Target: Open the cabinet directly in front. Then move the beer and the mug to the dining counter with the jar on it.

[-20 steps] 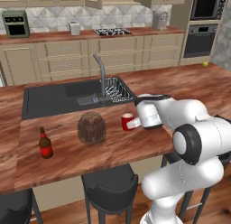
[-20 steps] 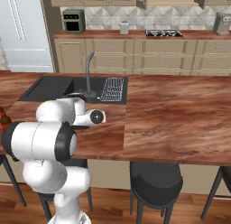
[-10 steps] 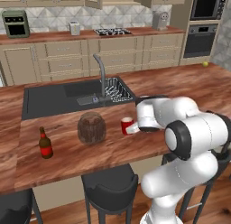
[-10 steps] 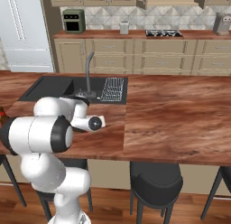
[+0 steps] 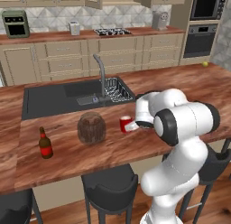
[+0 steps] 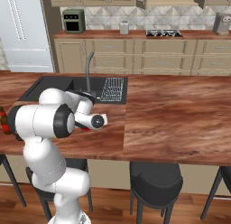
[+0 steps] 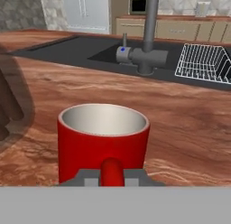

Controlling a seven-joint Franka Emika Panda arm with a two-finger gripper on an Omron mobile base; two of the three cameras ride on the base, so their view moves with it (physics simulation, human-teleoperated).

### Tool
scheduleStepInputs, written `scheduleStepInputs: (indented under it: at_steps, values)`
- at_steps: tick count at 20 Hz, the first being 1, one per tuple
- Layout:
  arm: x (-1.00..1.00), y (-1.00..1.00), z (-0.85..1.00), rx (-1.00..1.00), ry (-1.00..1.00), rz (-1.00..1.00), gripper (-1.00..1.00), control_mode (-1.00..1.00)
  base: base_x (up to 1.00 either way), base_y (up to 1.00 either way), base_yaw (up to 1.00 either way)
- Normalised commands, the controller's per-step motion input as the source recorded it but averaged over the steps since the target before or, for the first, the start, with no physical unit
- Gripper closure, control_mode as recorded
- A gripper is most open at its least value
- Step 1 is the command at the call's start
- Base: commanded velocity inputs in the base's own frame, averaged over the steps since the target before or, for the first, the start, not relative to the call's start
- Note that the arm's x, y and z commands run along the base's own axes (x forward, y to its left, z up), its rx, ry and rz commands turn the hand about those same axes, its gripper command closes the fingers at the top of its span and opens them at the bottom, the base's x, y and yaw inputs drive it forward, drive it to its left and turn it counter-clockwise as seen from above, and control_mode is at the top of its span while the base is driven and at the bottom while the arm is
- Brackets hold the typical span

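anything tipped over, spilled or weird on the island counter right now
Nothing stands out. The mug stands upright on the dining counter with the claw shut on its handle. The jar and the beer also stand upright, apart from each other, and no spill shows.

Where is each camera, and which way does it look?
Left base view: behind the arm's left, looking over the dining counter at beer, jar and mug; white arm lower right.
Right base view: behind its right, same counter; arm lower left.
Hand view: on the hand, facing the mug and tap; gripper shut on the handle.
All share the sink.
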Motion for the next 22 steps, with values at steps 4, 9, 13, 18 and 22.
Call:
scheduleStepInputs:
  at_steps: [4, 9, 13, 18, 22]
  values:
    - [0.29, 0.01, -0.34, -0.03, -0.04, 0.00, 1.00, -1.00, 0.00, 0.00, 0.00]
    - [0.09, 0.00, -0.43, -0.06, -0.05, 0.00, 1.00, -1.00, 0.00, 0.00, 0.00]
    - [0.04, 0.00, -0.41, -0.08, -0.04, 0.00, 1.00, -1.00, 0.00, 0.00, 0.00]
    - [0.00, 0.00, -0.08, -0.02, -0.02, 0.00, 1.00, -1.00, 0.00, 0.00, 0.00]
    - [0.00, 0.00, -0.04, 0.00, 0.00, 0.00, 1.00, -1.00, 0.00, 0.00, 0.00]
